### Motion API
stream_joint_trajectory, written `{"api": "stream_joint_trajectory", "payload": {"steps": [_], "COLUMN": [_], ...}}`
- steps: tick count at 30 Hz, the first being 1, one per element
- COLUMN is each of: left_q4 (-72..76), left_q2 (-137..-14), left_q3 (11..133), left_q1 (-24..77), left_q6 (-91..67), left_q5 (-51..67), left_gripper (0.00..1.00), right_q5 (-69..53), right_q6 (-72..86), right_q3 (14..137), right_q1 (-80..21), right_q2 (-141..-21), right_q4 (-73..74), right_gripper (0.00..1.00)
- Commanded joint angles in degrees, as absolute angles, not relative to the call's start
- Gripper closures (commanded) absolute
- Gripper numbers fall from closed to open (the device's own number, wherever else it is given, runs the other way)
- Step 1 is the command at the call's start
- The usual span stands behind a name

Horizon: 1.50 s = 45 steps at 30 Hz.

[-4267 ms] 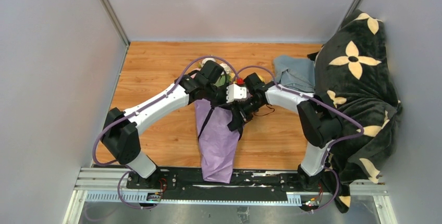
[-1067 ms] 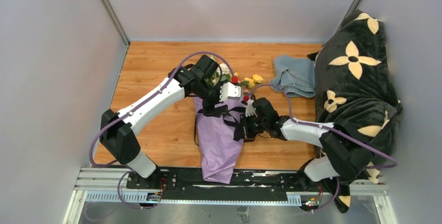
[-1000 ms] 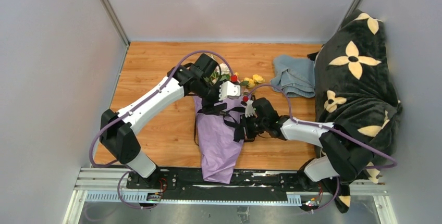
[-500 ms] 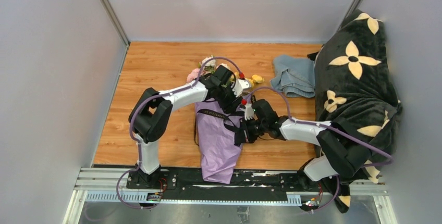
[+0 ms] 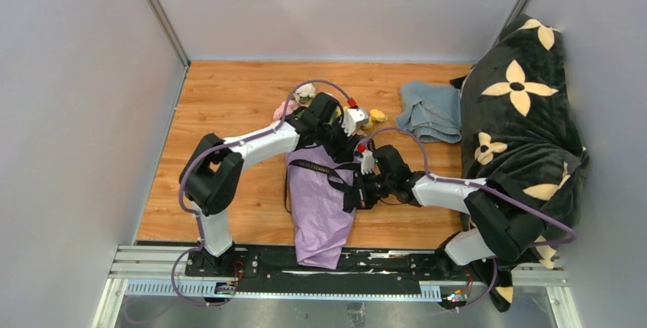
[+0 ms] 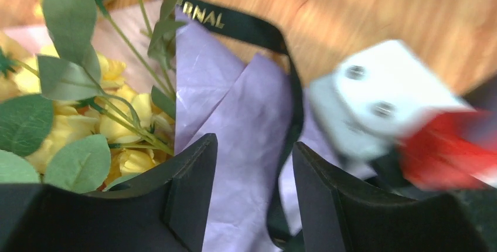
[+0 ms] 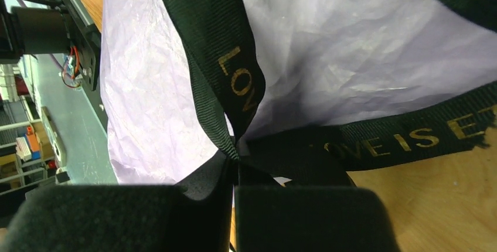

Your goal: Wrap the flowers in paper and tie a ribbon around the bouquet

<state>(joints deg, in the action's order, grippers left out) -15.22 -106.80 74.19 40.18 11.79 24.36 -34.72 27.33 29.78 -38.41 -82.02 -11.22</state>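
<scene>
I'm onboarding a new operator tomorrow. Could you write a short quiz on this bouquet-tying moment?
1. True or false: the right end effector is shut on the narrow black gold-lettered ribbon.
2. In the left wrist view, the leafy thin-stemmed flowers are: A yellow, B blue, C black.
3. Fill in: the jaws of the left end effector stand ____ over the crinkly lavender paper.
Key: 1 true; 2 A; 3 open.

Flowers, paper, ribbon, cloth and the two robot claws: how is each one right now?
flowers: lying down, stems inside the paper.
paper: wrapped around the stems, crinkled.
ribbon: draped across the paper, pinched.
left gripper: open over the paper.
right gripper: shut on the ribbon.
grey-blue cloth: crumpled, lying apart.
</scene>
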Motion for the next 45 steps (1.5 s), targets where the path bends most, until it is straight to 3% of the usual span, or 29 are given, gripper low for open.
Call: {"api": "stream_joint_trajectory", "payload": {"steps": [1,13,21,23,24,25,26,32,45], "left_q4": [-9.88,-8.29,-15.27,-16.15,-16.26,-16.52,-17.33,-18.83,-22.31], "left_q2": [-98.71,-105.54,-105.11,-104.5,-104.4,-104.34,-104.22,-98.09,-73.99], "left_q3": [71.85,68.28,67.65,67.07,67.09,67.56,68.51,72.89,50.42], "left_q1": [40.69,41.66,42.37,43.06,43.23,43.2,43.12,37.39,13.19], "left_q6": [8.4,13.53,17.36,18.81,18.93,18.42,17.9,14.17,16.05], "left_q5": [31.46,24.78,24.75,23.69,23.1,22.83,22.65,18.17,21.57], "left_gripper": [0.42,0.48,0.55,0.64,0.74,0.97,1.0,1.0,1.0], "right_q5": [-37.49,-39.48,-39.31,-39.12,-39.19,-39.24,-39.35,-40.18,-59.0], "right_q6": [29.32,30.67,30.34,30.1,30.0,29.86,29.69,27.36,24.68], "right_q3": [27.43,26.5,27.03,27.45,27.64,27.85,27.97,28.89,33.87], "right_q1": [-35.59,-34.28,-33.53,-33.08,-32.92,-32.81,-32.56,-28.07,-15.58], "right_q2": [-81.18,-82.54,-82.13,-82.31,-82.44,-82.51,-82.48,-79.47,-72.89], "right_q4": [-16.05,-18.98,-18.19,-17.85,-17.8,-17.65,-17.38,-10.99,4.27], "right_gripper": [1.0,1.0,1.0,1.0,1.0,1.0,1.0,1.0,1.0]}}
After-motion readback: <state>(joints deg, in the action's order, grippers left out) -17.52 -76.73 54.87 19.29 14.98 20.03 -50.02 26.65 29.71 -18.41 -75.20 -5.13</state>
